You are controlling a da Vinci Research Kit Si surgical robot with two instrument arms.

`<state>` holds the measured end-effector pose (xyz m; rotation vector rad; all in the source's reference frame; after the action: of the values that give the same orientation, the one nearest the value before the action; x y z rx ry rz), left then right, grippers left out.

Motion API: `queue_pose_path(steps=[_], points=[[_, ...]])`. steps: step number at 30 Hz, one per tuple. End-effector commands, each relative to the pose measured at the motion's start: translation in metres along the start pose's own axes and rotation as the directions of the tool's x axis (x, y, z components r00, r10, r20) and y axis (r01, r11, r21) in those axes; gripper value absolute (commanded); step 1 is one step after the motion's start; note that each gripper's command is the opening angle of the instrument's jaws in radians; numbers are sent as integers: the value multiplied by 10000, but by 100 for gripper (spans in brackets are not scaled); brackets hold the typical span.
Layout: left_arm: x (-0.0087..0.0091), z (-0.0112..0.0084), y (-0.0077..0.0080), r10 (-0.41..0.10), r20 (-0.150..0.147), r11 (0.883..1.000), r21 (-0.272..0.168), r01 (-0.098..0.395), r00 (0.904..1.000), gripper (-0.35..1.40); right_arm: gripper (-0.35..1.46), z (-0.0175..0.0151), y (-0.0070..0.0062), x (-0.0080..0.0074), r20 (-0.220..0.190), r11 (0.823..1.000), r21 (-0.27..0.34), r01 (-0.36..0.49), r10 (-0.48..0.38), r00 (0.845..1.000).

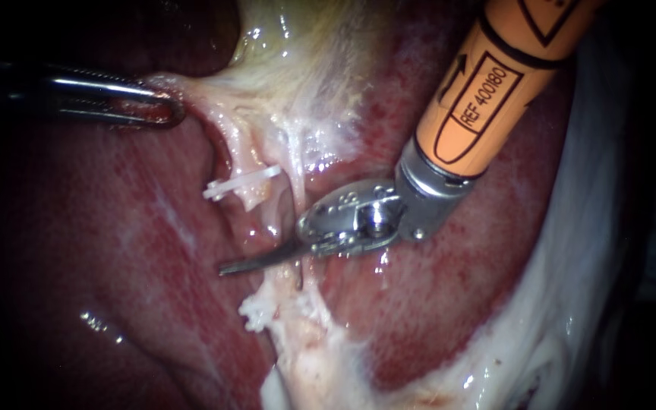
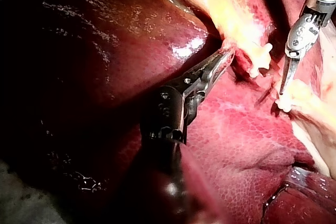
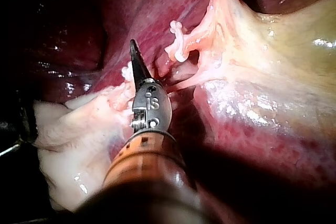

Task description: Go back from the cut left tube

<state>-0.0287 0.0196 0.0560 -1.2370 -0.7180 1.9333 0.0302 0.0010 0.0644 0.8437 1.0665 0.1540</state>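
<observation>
The left tube is in two pieces. Its upper stump carries a white clip [image 1: 241, 182] [image 2: 260, 59] [image 3: 178, 40], and its lower stump [image 1: 267, 300] ends in another white clip [image 1: 256, 313] [image 2: 283, 102] [image 3: 127, 72]. My right instrument [image 1: 225, 268] [image 2: 283, 90] [image 3: 132, 45], on an orange shaft, has its thin blades shut, and they point into the gap between the two stumps. A second thin tube [image 1: 296, 178] runs whole just right of the cut one, and the blades cross in front of it. My left instrument [image 1: 168, 114] [image 2: 226, 56] is shut on pale gallbladder tissue [image 1: 191, 95], holding it stretched.
Dark red liver [image 1: 100, 250] [image 2: 247, 140] surrounds the site. The yellowish gallbladder [image 1: 305, 45] [image 3: 283, 51] lies above the tubes. A white mass [image 1: 571, 266] [image 3: 68, 129] borders the liver beside my right instrument's shaft.
</observation>
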Motion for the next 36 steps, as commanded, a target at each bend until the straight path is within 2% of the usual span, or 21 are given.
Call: queue_pose_path(steps=[1, 3, 4, 5, 6, 8, 14, 18, 22, 24, 26, 30, 34, 36], points=[[0, 0, 0, 4, 2, 10000, 5, -4, 10000, -35, -35, 0, -1, 1, -15, 10000, 20, 13, -13, 10000], [0, 0, 0, 4, 2, 10000, 6, -4, 10000, -35, -35, 0, -3, 0, -125, 9997, -226, 24, -26, 9999], [0, 0, 0, 4, 2, 10000, 6, -4, 10000, -35, -1, 0, -4, 0, -180, 9994, -339, 22, -28, 9998], [0, 0, 0, 4, 2, 10000, 6, -4, 10000, -35, 59, 0, -4, 1, -261, 9991, -425, 14, -25, 9997], [0, 0, 0, 4, 2, 10000, 6, -4, 10000, -35, 94, 1, -4, 2, -346, 9986, -535, 8, -26, 9994], [0, 0, 0, 5, 2, 10000, 6, -5, 10000, -35, 124, 1, -3, 4, -507, 9976, -698, -11, -24, 9987], [0, 0, 0, 5, 2, 10000, 6, -5, 10000, -35, 138, 1, -3, 5, -643, 9974, -718, -88, 42, 9979], [0, 0, 0, 4, 1, 10000, 7, -4, 10000, -35, 141, -1, -5, 5, -700, 9946, -1038, 9, -82, 9975], [0, 1, 0, 4, 1, 10000, 8, -4, 10000, -35, 141, -19, -23, -2, -824, 9754, -2178, 349, -540, 9951], [0, 1, 0, 5, 1, 10000, 9, -5, 10000, -35, 141, -35, -36, -7, -810, 9511, -3031, 601, -886, 9928], [-1, 1, 0, 6, 1, 10000, 10, -6, 10000, -35, 141, -52, -47, -12, -773, 9310, -3589, 671, -1013, 9918], [-1, 1, 0, 8, 0, 10000, 12, -8, 10000, -35, 145, -89, -65, -24, 219, 8863, -4402, 1437, -1494, 9885], [-1, 1, 0, 8, 0, 10000, 13, -8, 10000, -35, 145, -127, -80, -35, 1721, 8534, -4843, 1926, -1229, 9774], [-1, 1, 0, 8, -1, 10000, 14, -8, 10000, -35, 145, -141, -83, -37, 2089, 8410, -5013, 2033, -1104, 9717]])
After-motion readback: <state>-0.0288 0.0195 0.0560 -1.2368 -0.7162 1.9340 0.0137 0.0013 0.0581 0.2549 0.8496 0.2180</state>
